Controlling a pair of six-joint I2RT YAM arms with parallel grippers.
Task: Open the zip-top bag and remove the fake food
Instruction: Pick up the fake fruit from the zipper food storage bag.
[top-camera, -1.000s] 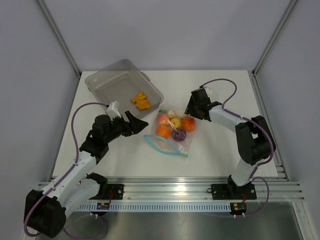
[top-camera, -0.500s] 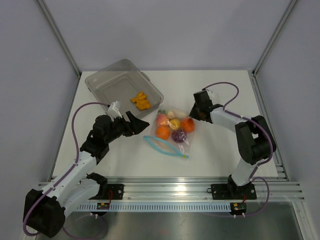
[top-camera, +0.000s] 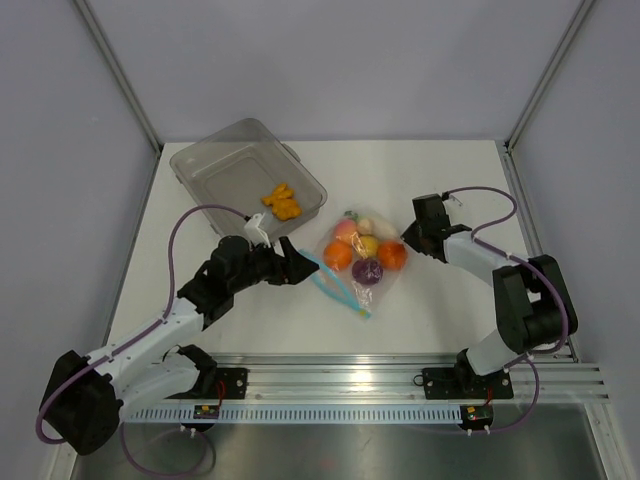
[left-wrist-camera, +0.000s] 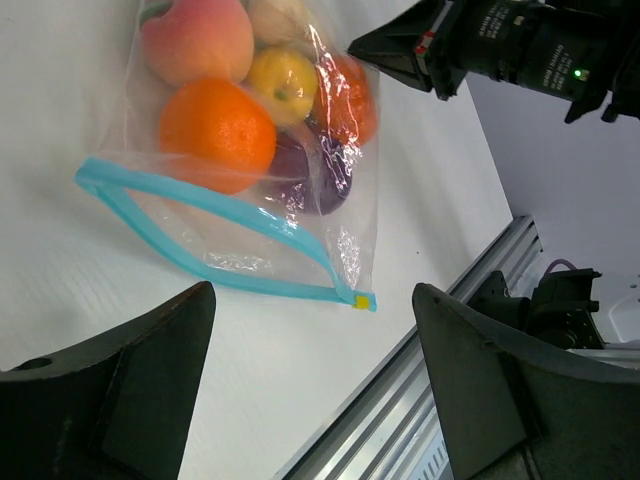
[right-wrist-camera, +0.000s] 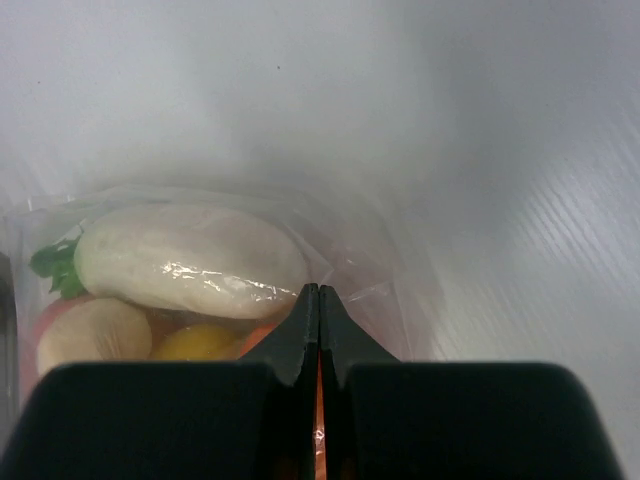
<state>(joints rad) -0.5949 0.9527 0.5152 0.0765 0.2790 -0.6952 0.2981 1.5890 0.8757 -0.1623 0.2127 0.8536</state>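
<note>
The zip-top bag (top-camera: 362, 262) lies mid-table, its light-blue zip strip (top-camera: 338, 285) facing my left arm. The strip gapes in a loop (left-wrist-camera: 200, 215). Inside sits the fake food (top-camera: 366, 257): an orange (left-wrist-camera: 217, 128), a peach, a yellow piece, a purple piece and a white one (right-wrist-camera: 190, 260). My left gripper (top-camera: 298, 265) is open, its fingers hovering just short of the strip without touching it (left-wrist-camera: 312, 290). My right gripper (top-camera: 405, 243) is shut on the bag's far closed edge, pinching clear plastic (right-wrist-camera: 318, 290).
A rigid clear tub (top-camera: 230, 165) stands at the back left with an orange toy piece (top-camera: 283, 201) in it. The aluminium rail (top-camera: 340, 375) runs along the near edge, and grey walls enclose the table.
The right gripper shut on the bag's edge and drew the bag right, turning it clockwise. The left arm followed rightward toward the zip strip, staying open.
</note>
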